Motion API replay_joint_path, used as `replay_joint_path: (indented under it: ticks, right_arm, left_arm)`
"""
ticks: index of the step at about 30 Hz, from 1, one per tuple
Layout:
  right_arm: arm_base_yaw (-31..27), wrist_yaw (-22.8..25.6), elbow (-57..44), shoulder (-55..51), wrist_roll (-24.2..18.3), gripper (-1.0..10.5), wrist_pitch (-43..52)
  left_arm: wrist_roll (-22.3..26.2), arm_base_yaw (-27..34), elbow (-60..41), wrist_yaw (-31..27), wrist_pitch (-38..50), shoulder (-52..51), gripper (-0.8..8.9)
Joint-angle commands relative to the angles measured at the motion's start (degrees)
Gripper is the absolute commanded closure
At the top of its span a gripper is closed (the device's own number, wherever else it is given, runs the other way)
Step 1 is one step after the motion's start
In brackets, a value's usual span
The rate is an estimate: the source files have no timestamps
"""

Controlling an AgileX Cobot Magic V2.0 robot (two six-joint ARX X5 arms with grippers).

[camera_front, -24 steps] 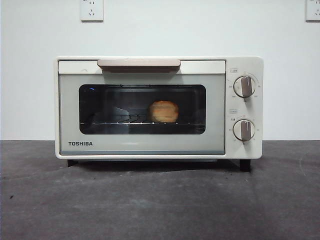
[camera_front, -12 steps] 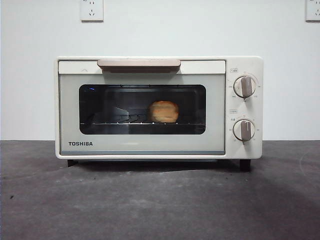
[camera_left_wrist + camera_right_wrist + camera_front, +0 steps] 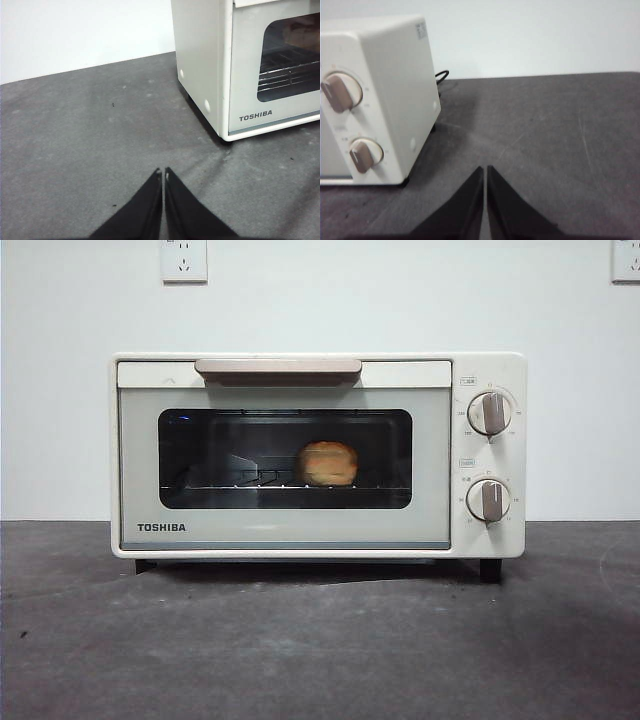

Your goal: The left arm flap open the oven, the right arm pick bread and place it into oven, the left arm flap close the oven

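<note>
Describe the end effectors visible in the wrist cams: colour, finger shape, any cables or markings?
Left gripper: two matte black fingers, broad at the base and tapering to pointed tips, with a small pale fleck at each tip. Right gripper: the same plain black tapered pair. No cables, markings or metal parts show in either wrist view. The front view shows no arm at all.

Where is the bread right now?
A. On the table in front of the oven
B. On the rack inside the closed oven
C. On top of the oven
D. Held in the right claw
B: the bread sits on the wire rack behind the glass of the oven, whose door is shut; both claws are shut and hold nothing.
</note>
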Motion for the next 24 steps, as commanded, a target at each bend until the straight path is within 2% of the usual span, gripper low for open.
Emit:
replay_joint_path:
  ticks: [1,4,24]
  right_arm:
    - [0.0,0.3,-0.3,-0.1,0.8,9.4,-2.6]
    - [0.0,0.4,-0.3,-0.1,0.9,9.4,-6.2]
    - [0.0,-0.2,-0.3,-0.1,1.0,9.4,-5.0]
  left_arm:
    - [0.4,0.2,-1.2,-0.1,0.6,-0.1,7.94]
    - [0.4,0.2,-1.2,-0.1,0.6,-0.1,7.94]
    - [0.4,0.2,-1.2,-0.1,0.6,-0.1,7.94]
